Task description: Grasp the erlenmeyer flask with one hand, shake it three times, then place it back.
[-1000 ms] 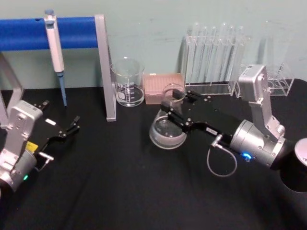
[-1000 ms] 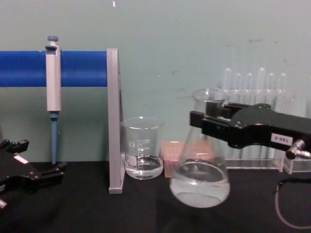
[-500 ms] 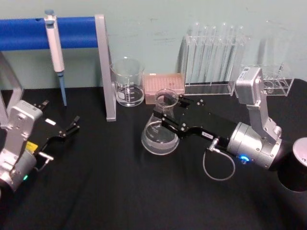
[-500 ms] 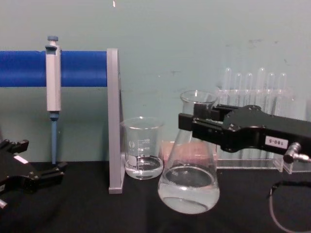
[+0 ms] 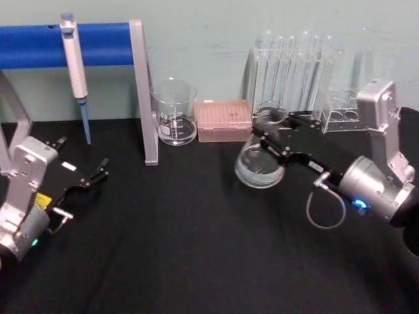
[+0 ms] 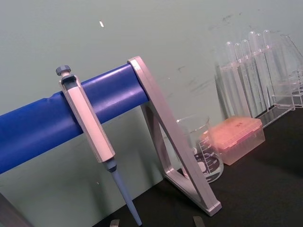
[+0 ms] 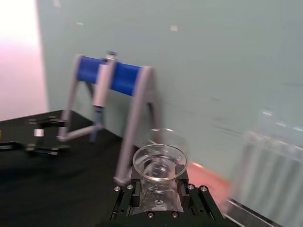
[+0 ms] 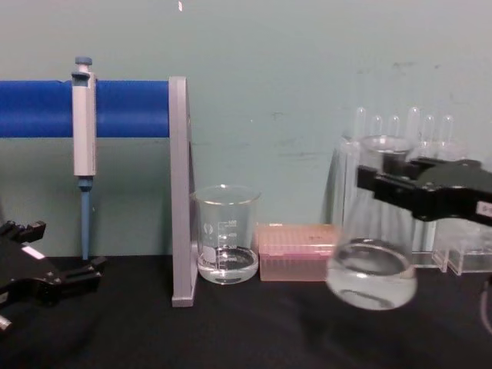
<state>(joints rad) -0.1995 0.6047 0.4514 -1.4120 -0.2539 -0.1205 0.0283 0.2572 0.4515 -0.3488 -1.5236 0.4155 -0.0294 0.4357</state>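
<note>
My right gripper (image 5: 273,133) is shut on the neck of the erlenmeyer flask (image 5: 259,166), a clear conical flask with a little clear liquid in its wide base. It holds the flask tilted and off the black table, in front of the test tube rack. The chest view shows the flask (image 8: 372,267) at the right with the right gripper (image 8: 384,186) clamped just below the rim. From the right wrist, the flask's rim (image 7: 158,162) sits between the jaws. My left gripper (image 5: 98,171) rests open at the table's left, far from the flask; its black fingertips (image 6: 198,220) stand wide apart.
A glass beaker (image 5: 174,112) and a pink tip box (image 5: 224,120) stand at the back centre. A rack of test tubes (image 5: 294,69) is behind the flask. A pipette (image 5: 74,62) hangs on the blue bar of a grey-legged stand (image 5: 144,91) at the back left.
The right gripper has swung the flask to the right and farther back, from mid-table to in front of the test tube rack. The left arm has not moved.
</note>
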